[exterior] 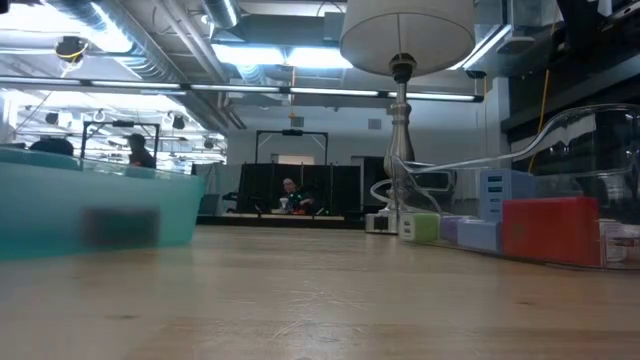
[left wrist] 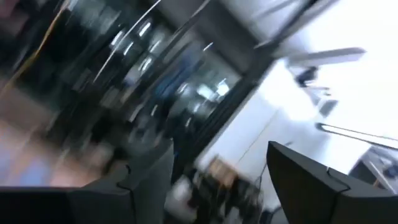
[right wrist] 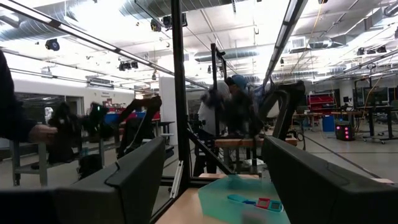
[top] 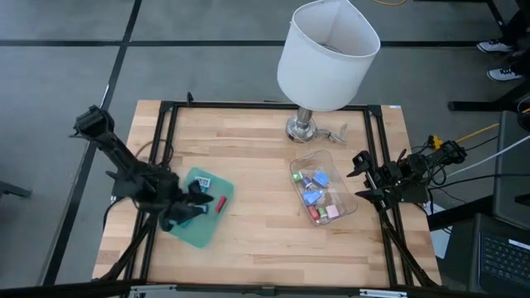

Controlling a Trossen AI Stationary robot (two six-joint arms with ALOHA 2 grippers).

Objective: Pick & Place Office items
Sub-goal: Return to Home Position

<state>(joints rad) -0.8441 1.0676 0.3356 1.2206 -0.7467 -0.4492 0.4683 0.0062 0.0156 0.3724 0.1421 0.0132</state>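
Note:
A flat green tray (top: 207,225) lies on the table's left side, with a red piece (top: 221,204) and a small blue-and-white piece (top: 203,180) on it. The clear tub (top: 344,211) on the right half holds several small pieces (top: 315,192) in blue, red, pink and green. My left gripper (top: 195,203) hovers over the tray; its wrist view shows it (left wrist: 217,162) open and empty, tipped up toward the room. My right gripper (top: 361,175) waits at the table's right edge beside the tub, open (right wrist: 214,162) and empty, facing the tray (right wrist: 249,186).
A table lamp with a white shade (top: 327,54) stands on its metal base (top: 303,128) at the far edge, just behind the tub. A black frame (top: 248,106) runs round the table. Bare wood (top: 261,178) lies between tray and tub. People show in the room behind.

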